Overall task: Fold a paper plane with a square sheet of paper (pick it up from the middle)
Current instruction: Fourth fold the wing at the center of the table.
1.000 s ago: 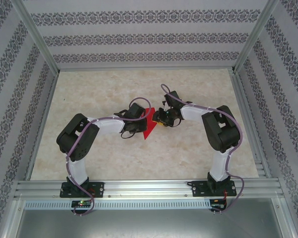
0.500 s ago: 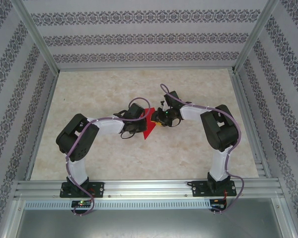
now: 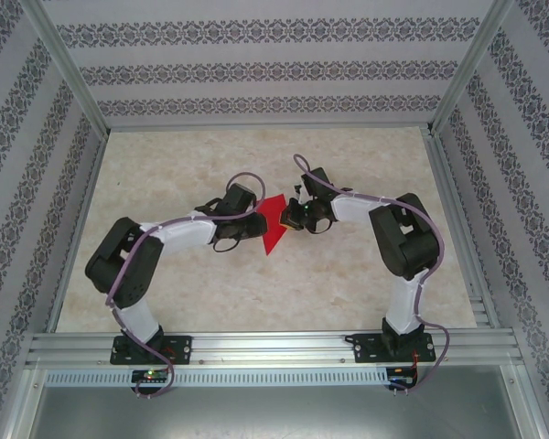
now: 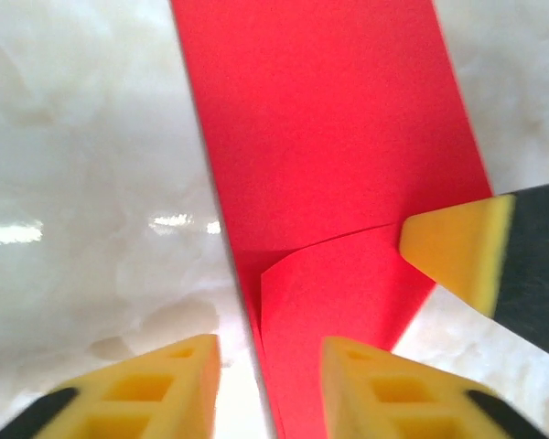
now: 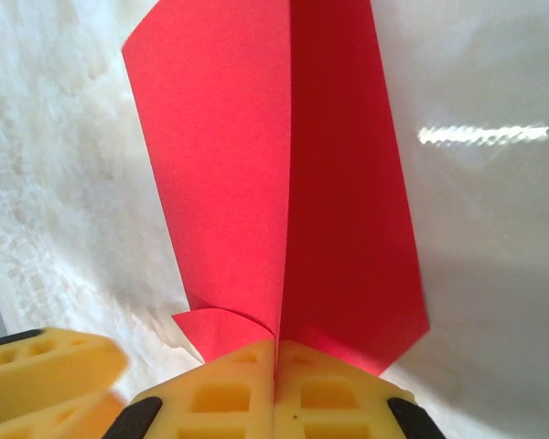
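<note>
meanwhile the bright red folded sheet of thin paper [image 3: 273,227] sat at the middle of the pale marbled tabletop [image 3: 210,293], between the two grippers, its narrow tip pointing to the near side and its wider end to the far side. the right gripper [image 3: 287,217] had its yellow jaws pressed together on the sheet: in the right wrist view the right gripper [image 5: 274,389] was clamped on the crease where two red panels [image 5: 284,183] met, with a small curled flap just to the left of the pinch. a second earlier those jaws had stood partly apart beside the sheet.

the left gripper [image 3: 256,222] lay just to the left of the sheet. in the left wrist view the left gripper [image 4: 270,384] had its jaws apart, the edge of the red sheet [image 4: 329,137] running down through the gap, and one yellow pad [image 4: 389,380] lay over the paper. a second earlier these jaws had been shut. one yellow fingertip [image 4: 457,251] of the right gripper touched the sheet's right edge in that same view.

since the earlier frame the left arm's elbow had swung left and nearer, and its wrist had shifted slightly to the far side. the sheet showed a broader far end than before. whether its near tip touched the tabletop could not be told.
</note>
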Robot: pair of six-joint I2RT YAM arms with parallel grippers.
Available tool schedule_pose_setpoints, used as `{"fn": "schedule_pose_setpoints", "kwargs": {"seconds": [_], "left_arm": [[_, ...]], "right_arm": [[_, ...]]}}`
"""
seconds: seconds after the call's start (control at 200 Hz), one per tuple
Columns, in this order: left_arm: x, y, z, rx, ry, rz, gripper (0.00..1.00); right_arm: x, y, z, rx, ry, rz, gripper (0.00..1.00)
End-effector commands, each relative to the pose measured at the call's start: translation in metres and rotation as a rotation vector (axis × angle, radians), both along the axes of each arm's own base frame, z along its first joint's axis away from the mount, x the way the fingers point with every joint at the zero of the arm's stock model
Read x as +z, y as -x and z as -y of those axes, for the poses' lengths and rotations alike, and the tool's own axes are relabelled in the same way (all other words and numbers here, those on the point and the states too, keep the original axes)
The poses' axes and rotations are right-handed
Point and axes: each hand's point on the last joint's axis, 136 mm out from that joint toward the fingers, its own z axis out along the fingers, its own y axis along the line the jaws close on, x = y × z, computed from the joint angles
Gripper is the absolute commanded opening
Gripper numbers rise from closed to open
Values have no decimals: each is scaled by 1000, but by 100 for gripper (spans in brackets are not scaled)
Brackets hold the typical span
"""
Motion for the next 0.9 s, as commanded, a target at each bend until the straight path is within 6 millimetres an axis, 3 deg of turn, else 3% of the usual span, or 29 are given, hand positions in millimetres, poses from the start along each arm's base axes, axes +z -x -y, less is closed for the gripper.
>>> {"fn": "schedule_pose_setpoints", "kwargs": {"seconds": [0.0, 0.145, 0.285, 0.465, 0.649, 0.894], "left_arm": [[24, -1, -14, -16, -20, 75, 46], [42, 1, -19, -51, 10, 160, 61], [50, 9, -17, -144, 26, 250, 67], [57, 21, -13, -256, 48, 359, 68], [73, 26, -7, -357, 53, 469, 64], [75, 22, -2, -431, 31, 615, 66]], "right_arm": [[29, -5, 2, -60, 14, 88, 0], [40, 6, 0, -151, 39, 76, 0], [45, 14, -9, -241, 79, 43, 0], [51, 13, -14, -350, 92, 7, 1], [60, 8, -5, -427, 139, 18, 2], [49, 15, 5, -586, 155, -34, 1]]}}
